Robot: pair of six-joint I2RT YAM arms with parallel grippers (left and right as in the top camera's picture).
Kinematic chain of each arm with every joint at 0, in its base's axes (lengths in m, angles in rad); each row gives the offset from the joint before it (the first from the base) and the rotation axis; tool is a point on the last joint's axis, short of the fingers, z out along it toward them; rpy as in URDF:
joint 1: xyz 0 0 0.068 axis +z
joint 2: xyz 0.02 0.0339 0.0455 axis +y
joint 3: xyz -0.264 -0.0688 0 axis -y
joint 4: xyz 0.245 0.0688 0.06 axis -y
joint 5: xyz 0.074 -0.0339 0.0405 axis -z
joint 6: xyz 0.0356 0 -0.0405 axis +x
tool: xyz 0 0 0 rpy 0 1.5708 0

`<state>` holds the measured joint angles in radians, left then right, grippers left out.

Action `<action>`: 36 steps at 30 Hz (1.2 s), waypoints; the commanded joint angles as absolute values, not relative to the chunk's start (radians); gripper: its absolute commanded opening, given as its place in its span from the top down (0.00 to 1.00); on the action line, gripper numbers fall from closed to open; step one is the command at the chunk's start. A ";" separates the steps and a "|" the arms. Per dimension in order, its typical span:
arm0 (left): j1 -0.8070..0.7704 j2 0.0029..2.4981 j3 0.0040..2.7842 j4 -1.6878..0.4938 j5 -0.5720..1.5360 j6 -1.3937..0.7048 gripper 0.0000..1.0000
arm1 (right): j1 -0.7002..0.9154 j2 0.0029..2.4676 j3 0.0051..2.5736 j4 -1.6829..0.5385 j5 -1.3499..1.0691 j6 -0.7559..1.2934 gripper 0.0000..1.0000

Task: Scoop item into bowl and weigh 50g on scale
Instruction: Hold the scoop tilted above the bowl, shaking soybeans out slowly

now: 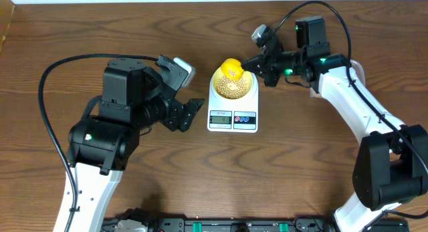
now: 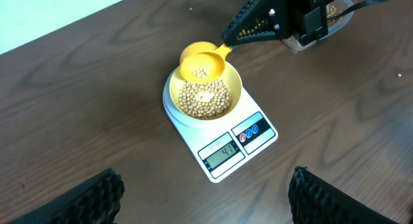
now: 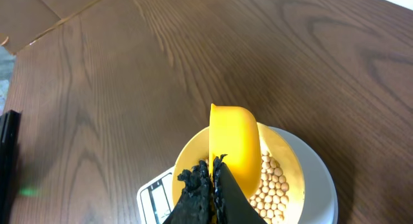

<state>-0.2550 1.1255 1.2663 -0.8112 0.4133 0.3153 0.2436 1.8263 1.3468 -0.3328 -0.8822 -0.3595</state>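
The pale yellow bowl stands on the white scale and holds many tan beans. The scale's display shows in the left wrist view. My right gripper is shut on the handle of a bright yellow scoop, held over the bowl's far edge with a few beans in it. In the right wrist view the scoop hangs over the bowl. My left gripper is open and empty, just left of the scale; its fingers frame the left wrist view.
A clear tub with beans sits behind the right gripper, mostly hidden. The right arm runs down the right side, the left arm the left. A cable loops at the left.
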 commanded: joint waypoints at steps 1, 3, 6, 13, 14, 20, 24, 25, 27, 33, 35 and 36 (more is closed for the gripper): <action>-0.249 1.126 1.262 -0.812 0.419 0.324 0.16 | 0.250 1.833 1.346 -0.332 -0.888 -0.384 0.99; -0.249 1.126 1.262 -0.812 0.419 0.324 0.16 | 0.250 1.833 1.346 -0.332 -0.886 -0.395 0.99; -0.249 1.126 1.262 -0.812 0.419 0.324 0.16 | 0.250 1.833 1.346 -0.332 -0.880 -0.403 0.99; -0.249 1.127 1.262 -0.812 0.419 0.324 0.16 | 0.250 1.833 1.346 -0.332 -0.866 -0.406 0.99; -0.249 1.127 1.262 -0.812 0.419 0.324 0.16 | 0.250 1.833 1.346 -0.332 -0.866 -0.406 0.99; -0.249 1.128 1.262 -0.812 0.419 0.324 0.16 | 0.250 1.833 1.346 -0.332 -0.866 -0.406 0.99; -0.249 1.128 1.262 -0.812 0.419 0.324 0.16 | 0.250 1.833 1.346 -0.329 -0.866 -0.421 0.99; -0.249 1.128 1.262 -0.812 0.419 0.324 0.16 | 0.250 1.833 1.346 -0.326 -0.866 -0.430 0.99; -0.249 1.128 1.262 -0.812 0.419 0.324 0.16 | 0.250 1.833 1.346 -0.315 -0.866 -0.435 0.99; -0.249 1.128 1.262 -0.812 0.419 0.324 0.16 | 0.250 1.833 1.346 -0.371 -0.865 -0.438 0.99; -0.249 1.128 1.262 -0.812 0.419 0.324 0.16 | 0.250 1.833 1.346 -0.361 -0.862 -0.477 0.99; -0.249 1.128 1.262 -0.812 0.419 0.324 0.16 | 0.250 1.833 1.346 -0.334 -0.863 -0.496 0.99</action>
<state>-0.2550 1.1259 1.2663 -0.8108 0.4133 0.3153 0.2436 1.8263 1.3468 -0.3660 -0.8566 -0.4328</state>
